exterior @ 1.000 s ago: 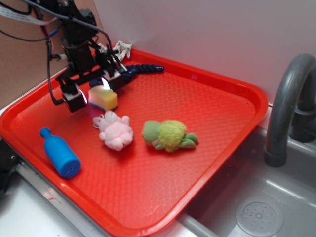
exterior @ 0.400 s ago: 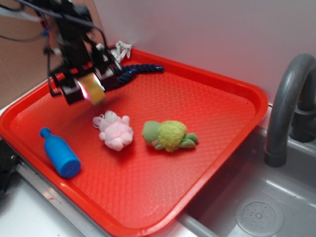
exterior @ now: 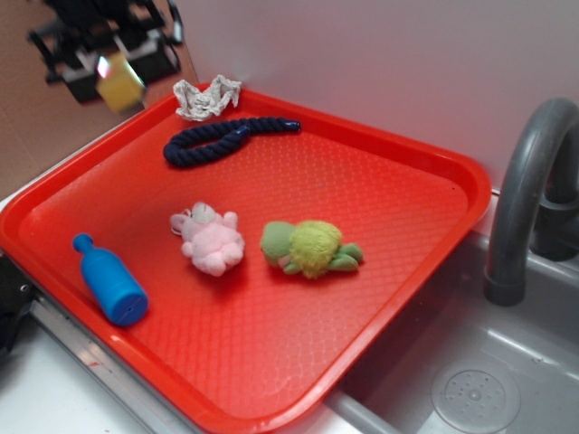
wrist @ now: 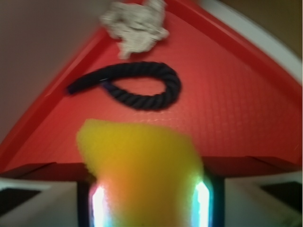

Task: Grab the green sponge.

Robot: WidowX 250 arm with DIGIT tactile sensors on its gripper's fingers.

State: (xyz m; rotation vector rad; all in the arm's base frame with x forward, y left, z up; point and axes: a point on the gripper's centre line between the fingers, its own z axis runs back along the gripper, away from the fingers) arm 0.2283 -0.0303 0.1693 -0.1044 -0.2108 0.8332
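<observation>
The gripper (exterior: 116, 68) is closed on the green sponge (exterior: 119, 81), a yellow foam wedge pinched between its two fingers, and hangs in the air at the tray's 10 o'clock corner, well above the red tray (exterior: 407, 181). A second ago the sponge lay on the tray floor between the open fingers, just beyond the pink toy; less than half a second ago it was already pinched and slightly raised; now it is lifted clear and carried up and to the left, almost out of the exterior view.

With the arm gone from that spot, the dark blue rope (exterior: 222, 140) shows in full, looped at the tray's 11 o'clock area, and the crumpled white rag (exterior: 206, 97) sits at the far rim just beyond it. The wrist view looks down past the sponge (wrist: 142, 175), which fills the lower centre, onto the rope (wrist: 137, 87) and the rag (wrist: 135, 23).

The pink plush toy (exterior: 210, 240), the green-and-yellow plush turtle (exterior: 310, 248) just to its 3 o'clock, and the blue bottle (exterior: 110, 280) at the tray's 8 o'clock have not moved. A grey faucet (exterior: 525, 190) stands over the sink (exterior: 470, 389) at 3 o'clock.
</observation>
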